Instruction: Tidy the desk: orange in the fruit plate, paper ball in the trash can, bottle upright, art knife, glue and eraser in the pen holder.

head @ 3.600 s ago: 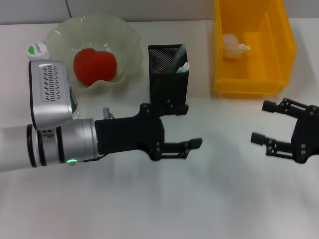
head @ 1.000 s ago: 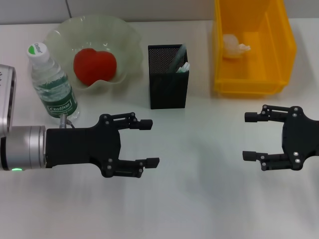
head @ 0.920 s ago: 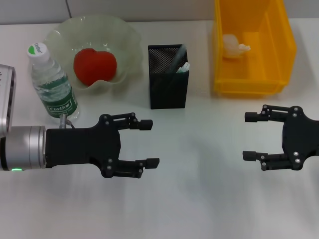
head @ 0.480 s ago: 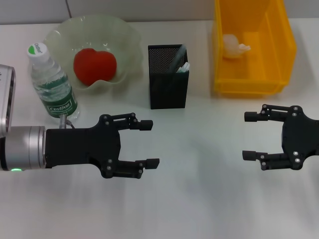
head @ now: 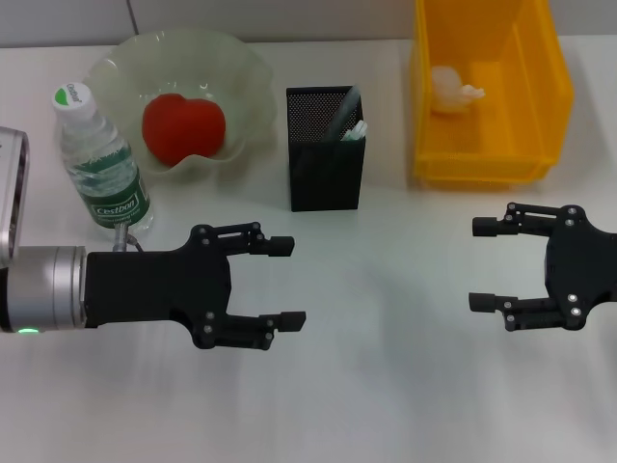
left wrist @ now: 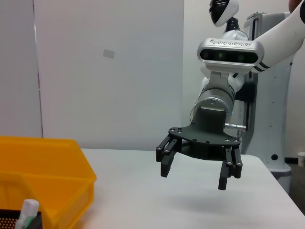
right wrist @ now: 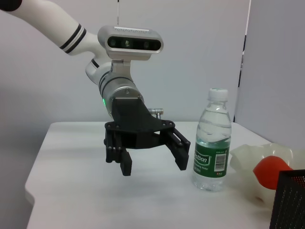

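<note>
Over bare white tabletop: black left gripper, fingers spread wide, nothing held, tips pointing toward black right gripper. Right gripper likewise spread wide, empty, tips pointing back at the left one; well apart, open table between them.

Behind left fingers, near: black mesh pen holder, upright, with grey art knife and white-capped glue stick poking out; eraser not discernible. Beyond left gripper's knuckle side: clear plastic water bottle with green label, upright, white cap on. Just behind bottle: pale green wavy-rimmed fruit plate holding red-orange round fruit. Behind right fingers: yellow plastic bin serving as trash can, white crumpled paper ball inside at its left wall.

Right wrist view: left gripper hovering above table, bottle beside it.
</note>
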